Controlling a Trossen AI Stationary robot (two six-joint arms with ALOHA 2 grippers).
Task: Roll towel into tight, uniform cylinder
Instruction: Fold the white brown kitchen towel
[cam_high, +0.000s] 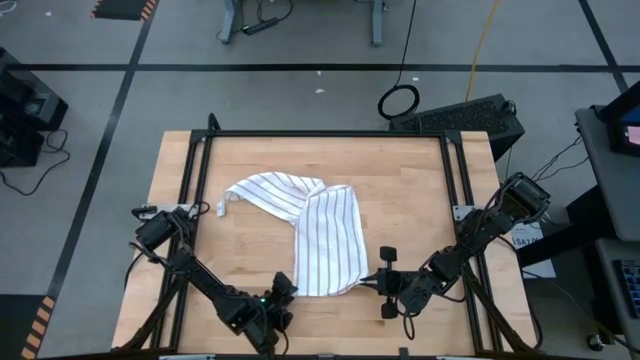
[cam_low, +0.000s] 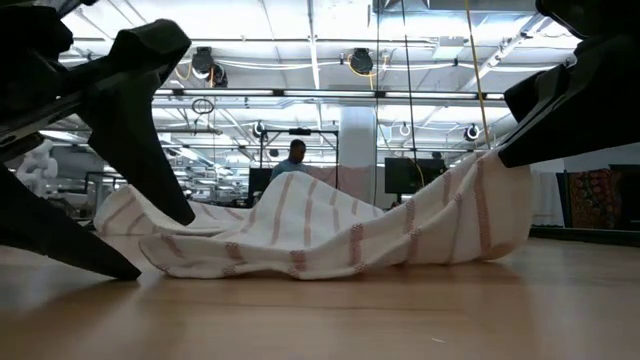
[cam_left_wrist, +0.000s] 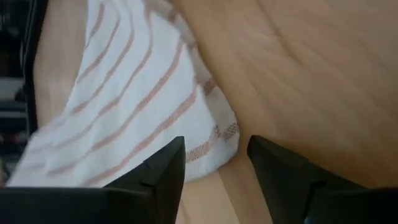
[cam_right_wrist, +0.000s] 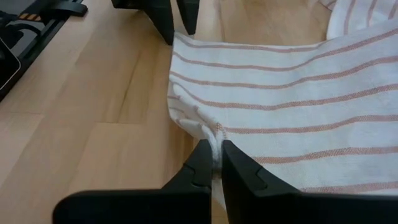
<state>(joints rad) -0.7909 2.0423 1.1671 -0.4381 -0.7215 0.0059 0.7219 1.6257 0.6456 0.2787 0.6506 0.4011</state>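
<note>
The white towel (cam_high: 320, 235) with thin stripes lies mid-table, its far left part folded slantwise over the rest. My left gripper (cam_high: 283, 297) stands open at the towel's near left corner (cam_left_wrist: 224, 140). That corner rests on the wood just ahead of the gap between its fingers (cam_left_wrist: 168, 168). My right gripper (cam_high: 372, 283) is shut on the towel at its near right corner. In the low view the towel (cam_low: 320, 235) rises toward the right gripper, and the left gripper's spread fingers (cam_low: 150, 130) stand in front of its other end. My right gripper pinches the towel's near right corner (cam_right_wrist: 211, 134) between its two fingers, coming from the table's right and slanting down. The cloth gathers into small wrinkles at the pinch. That corner (cam_low: 497, 170) is lifted off the wood, while the rest of the towel lies on the table.
Black frame rails (cam_high: 200, 200) run along the table's left, right and far sides. Bare wood (cam_high: 400, 180) shows around the towel. A person (cam_low: 292, 160) is in the room far behind the table.
</note>
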